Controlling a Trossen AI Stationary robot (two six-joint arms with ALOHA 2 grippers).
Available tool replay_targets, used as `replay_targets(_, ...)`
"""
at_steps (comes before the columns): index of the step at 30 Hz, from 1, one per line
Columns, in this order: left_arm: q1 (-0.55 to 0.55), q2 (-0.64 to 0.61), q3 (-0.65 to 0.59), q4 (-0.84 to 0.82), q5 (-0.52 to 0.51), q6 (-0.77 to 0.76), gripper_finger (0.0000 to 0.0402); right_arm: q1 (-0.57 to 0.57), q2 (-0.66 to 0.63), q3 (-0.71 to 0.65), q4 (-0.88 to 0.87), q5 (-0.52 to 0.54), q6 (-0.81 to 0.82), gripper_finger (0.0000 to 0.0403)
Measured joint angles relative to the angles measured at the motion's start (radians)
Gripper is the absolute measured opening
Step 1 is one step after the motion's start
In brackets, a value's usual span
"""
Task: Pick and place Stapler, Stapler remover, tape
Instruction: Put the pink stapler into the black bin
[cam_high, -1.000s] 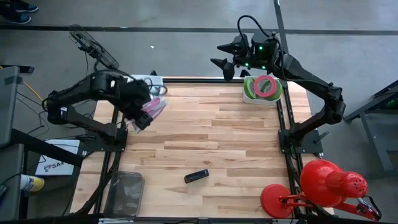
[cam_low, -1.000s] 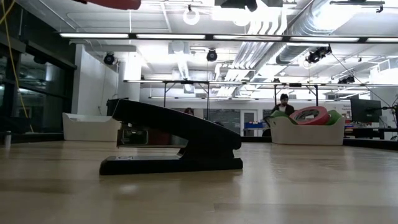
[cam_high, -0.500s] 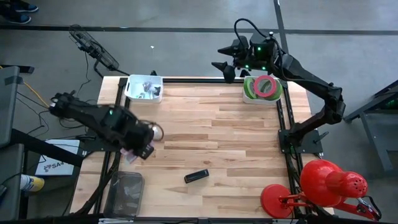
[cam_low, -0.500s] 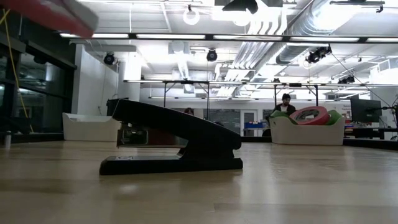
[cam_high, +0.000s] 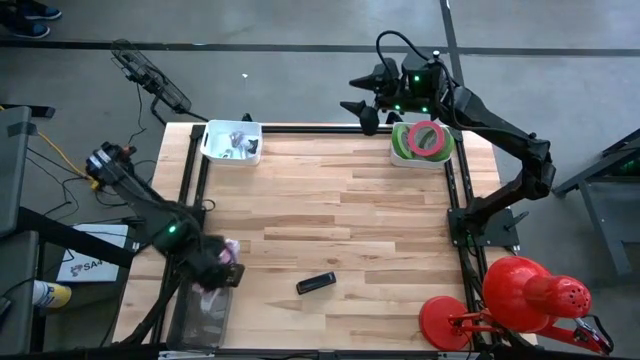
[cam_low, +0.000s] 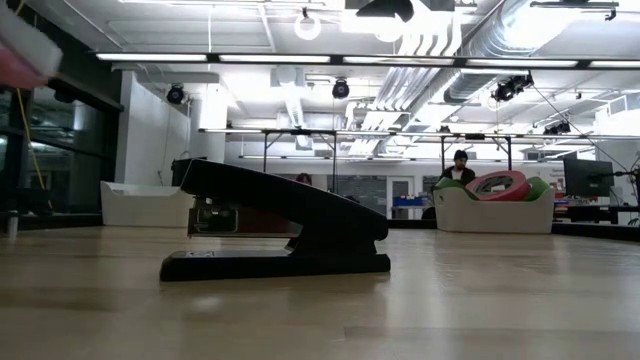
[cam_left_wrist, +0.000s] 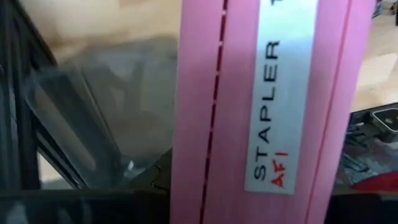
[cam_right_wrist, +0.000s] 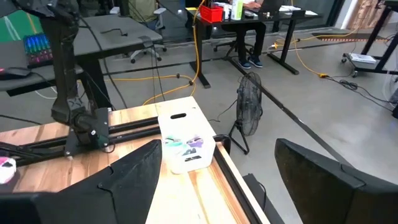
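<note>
My left gripper (cam_high: 216, 268) is shut on a pink stapler (cam_left_wrist: 261, 99) with a white label. It hangs near the table's near left corner, over the far end of a clear container (cam_high: 200, 312). In the low view the pink stapler (cam_low: 20, 50) shows as a blur at the top left. A black stapler (cam_high: 316, 284) lies flat on its base on the wood near the front edge. Tape rolls (cam_high: 426, 139) lie in a bin at the far right. My right gripper (cam_high: 362, 102) hovers open past the table's far edge, holding nothing. I cannot make out the stapler remover. My left gripper holds the pink stapler by its body (cam_left_wrist: 205, 199), slanting steeply down from above. The stapler runs lengthwise away from the wrist and hides the fingers, so the kind of hold does not show. It is lifted clear, above the clear container (cam_left_wrist: 93, 112).
A white bin (cam_high: 232, 141) with small items stands at the far left corner. A red desk lamp (cam_high: 520, 300) stands at the near right corner. Black frame rails run along the left and right table edges. Bare wood lies across the middle.
My left gripper has swung from beside the white bin toward the table's near edge and down, rolling as it went. It has carried the pink stapler along and now hangs over the clear container. The black stapler has stayed in place.
</note>
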Motion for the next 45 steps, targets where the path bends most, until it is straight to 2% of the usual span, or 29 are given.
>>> replay_targets(5,-0.142,0.013,0.000,0.067,-0.050,-0.217,0.0137,0.000,0.000,0.000,-0.001,-0.018,0.000,0.0304)
replay_targets(17,-0.261,0.202,0.000,0.122,0.064,-0.242,0.0137,0.000,0.000,0.000,-0.017,-0.020,0.010,0.0304)
replay_targets(23,-0.297,0.258,0.000,0.141,0.048,-0.241,0.0137,0.000,0.001,0.000,-0.038,-0.020,0.021,0.0304)
replay_targets(27,-0.309,0.281,0.000,0.135,0.089,-0.242,0.0137,0.000,0.001,-0.003,-0.043,-0.020,0.046,0.0304)
replay_targets(33,-0.323,0.310,0.000,0.131,0.086,-0.243,0.0137,0.000,0.001,-0.003,-0.070,-0.020,0.056,0.0304)
replay_targets(45,-0.318,0.316,0.000,0.015,0.005,-0.229,0.0137,0.003,0.001,-0.003,-0.146,-0.011,0.080,0.0304)
